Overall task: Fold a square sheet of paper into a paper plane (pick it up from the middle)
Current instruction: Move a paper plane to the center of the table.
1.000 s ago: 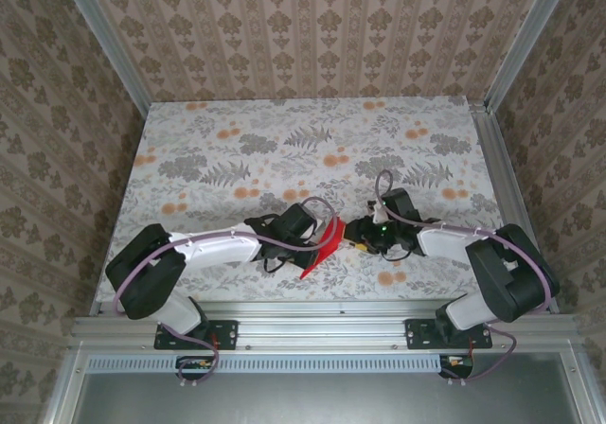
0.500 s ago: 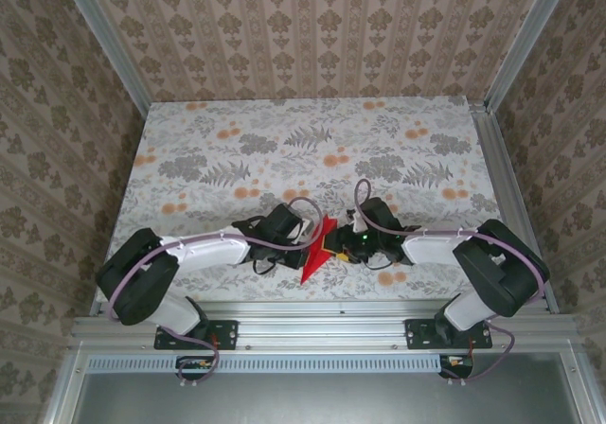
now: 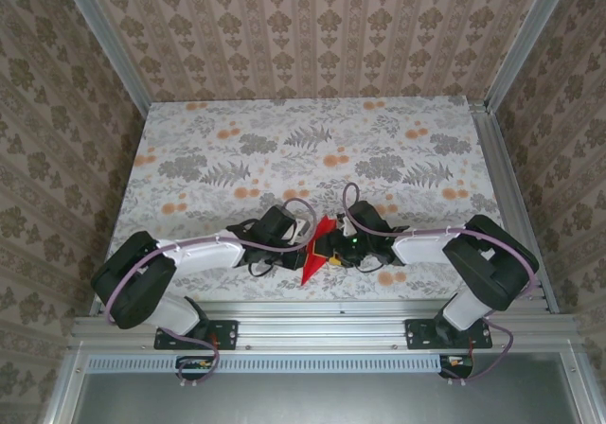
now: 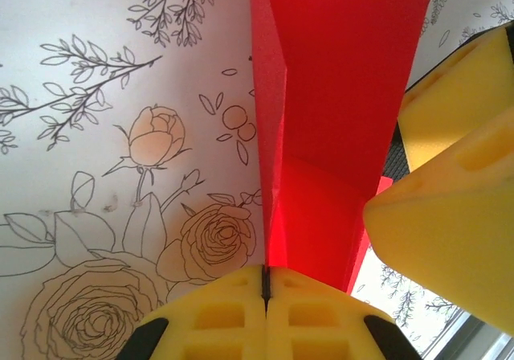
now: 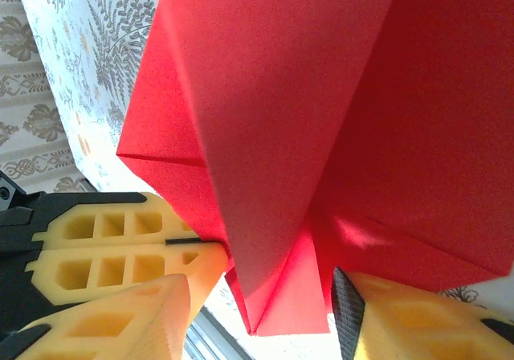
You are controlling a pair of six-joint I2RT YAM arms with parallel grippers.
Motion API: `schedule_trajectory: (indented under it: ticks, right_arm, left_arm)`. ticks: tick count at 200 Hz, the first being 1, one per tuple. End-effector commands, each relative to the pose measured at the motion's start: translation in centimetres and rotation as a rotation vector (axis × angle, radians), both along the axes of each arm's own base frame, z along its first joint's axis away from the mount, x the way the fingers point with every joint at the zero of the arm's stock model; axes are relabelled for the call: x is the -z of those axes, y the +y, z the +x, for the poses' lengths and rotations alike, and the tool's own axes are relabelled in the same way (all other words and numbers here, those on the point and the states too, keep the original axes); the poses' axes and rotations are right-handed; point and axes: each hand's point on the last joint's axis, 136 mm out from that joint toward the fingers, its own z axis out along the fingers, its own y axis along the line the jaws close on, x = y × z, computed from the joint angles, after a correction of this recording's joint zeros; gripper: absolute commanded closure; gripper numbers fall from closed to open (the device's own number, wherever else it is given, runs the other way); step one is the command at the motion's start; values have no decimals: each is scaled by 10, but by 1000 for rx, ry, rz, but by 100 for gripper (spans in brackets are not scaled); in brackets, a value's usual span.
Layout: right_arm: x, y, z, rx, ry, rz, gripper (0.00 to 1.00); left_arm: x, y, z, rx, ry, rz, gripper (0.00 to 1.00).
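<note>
Floral tabletop (image 3: 237, 154) below: left gripper (image 4: 263, 284) clamps the paper (image 3: 310, 265) at its fold; right gripper (image 5: 269, 304) straddles it, jaws apart. Risk: on one pinch, creases may spring open or the paper pivot.

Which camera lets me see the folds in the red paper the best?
The right wrist view: the red paper is close up, its creases and layers plain. The left wrist view shows one long fold, pinched at its end by the left gripper. In the top view it is a small red wedge.
</note>
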Motion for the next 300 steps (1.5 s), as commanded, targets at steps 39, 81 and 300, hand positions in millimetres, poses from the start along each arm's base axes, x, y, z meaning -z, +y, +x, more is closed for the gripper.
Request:
schedule_trajectory:
  ticks: [39, 81, 300]
  right_arm:
    - [8, 8, 3, 11, 21, -45, 53]
    - [5, 12, 4, 11, 14, -52, 56]
    - [12, 4, 3, 14, -6, -194, 96]
  left_arm:
    - [-12, 0, 1, -36, 16, -91, 98]
    - [-20, -1, 1, -46, 24, -133, 99]
    - [-9, 5, 2, -95, 63, -172, 93]
